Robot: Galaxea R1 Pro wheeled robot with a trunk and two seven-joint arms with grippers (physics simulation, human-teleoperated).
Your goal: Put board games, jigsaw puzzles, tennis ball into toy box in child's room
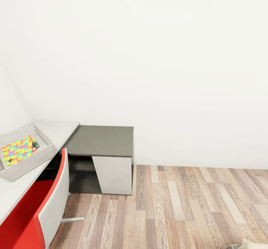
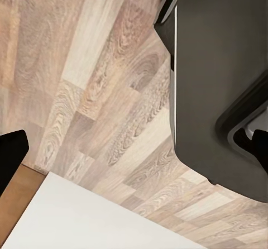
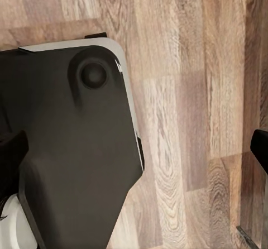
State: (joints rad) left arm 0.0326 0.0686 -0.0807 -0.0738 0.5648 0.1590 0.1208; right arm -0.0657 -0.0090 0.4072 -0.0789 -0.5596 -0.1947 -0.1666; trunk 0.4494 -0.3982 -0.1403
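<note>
1. White walls (image 1: pixel 149 55) filled most of the head view, plain and unmarked, meeting in a corner at the far left.
2. Wood-plank floor (image 1: pixel 186 208) spread below them in mixed pale and brown boards; both wrist views looked down on the same planks.
3. Along the left ran the light grey tabletop (image 1: pixel 15 193), joined at the corner to a shorter dark grey-topped section (image 1: pixel 102 141) with a white cabinet front (image 1: pixel 113 174) beneath it.
4. A red chair with a grey shell (image 1: pixel 44 211) stood just beside the light tabletop, its seat cut off by the lower left edge.
5. On the light tabletop sat the toy box (image 1: pixel 46 150), a shallow light grey bin, part of it cut off at the left edge.
6. Inside it lay a jigsaw puzzle (image 1: pixel 16 150), a flat sheet of yellow, pink, blue and green pieces. A small dark-and-red bit (image 1: pixel 35 145) showed at its far edge, too small to identify.
7. In the left wrist view a dark robot body part (image 2: pixel 218 81) and a pale flat surface (image 2: pixel 84 221) hid much of the floor.
8. In the right wrist view a dark rounded robot panel (image 3: pixel 72 148) did the same.
9. Only dark slivers at the edges of each wrist view hinted at the left gripper (image 2: pixel 10 151) and right gripper (image 3: pixel 259 148); whether either was spread or pressed together I cannot tell.
</note>
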